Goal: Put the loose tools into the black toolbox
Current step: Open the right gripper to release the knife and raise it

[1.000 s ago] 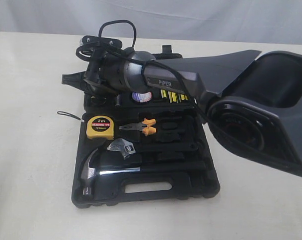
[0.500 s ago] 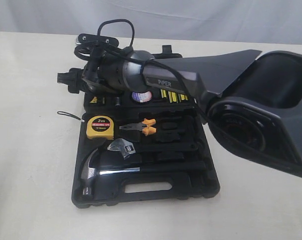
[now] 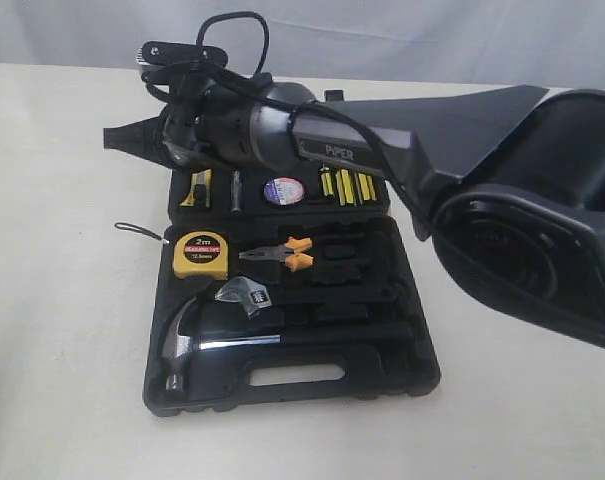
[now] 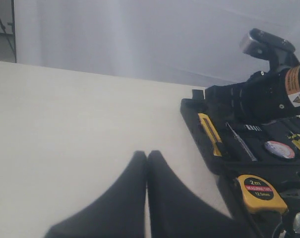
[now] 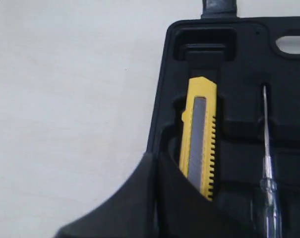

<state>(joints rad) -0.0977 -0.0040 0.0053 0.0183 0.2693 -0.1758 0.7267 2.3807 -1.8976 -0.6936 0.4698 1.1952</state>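
Yellow-black utility knife (image 5: pixel 199 139), grey centre strip, ridged edge, lies in slot at far-left corner of black toolbox (image 3: pixel 402 385). Yellow tape measure (image 3: pixel 201 253), orange-handled pliers (image 3: pixel 282 254), tape roll (image 3: pixel 283 190) sit in own recesses. Right gripper (image 3: pixel 117 137) clenched, empty, above that corner. Left gripper (image 4: pixel 147 154) clenched, empty, over table (image 4: pixel 65 124).

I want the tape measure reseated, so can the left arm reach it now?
Probably yes. The tape measure lies uncovered in the toolbox on the left arm's side, and the right arm hangs over the far half, not above it. The left jaws must open first.
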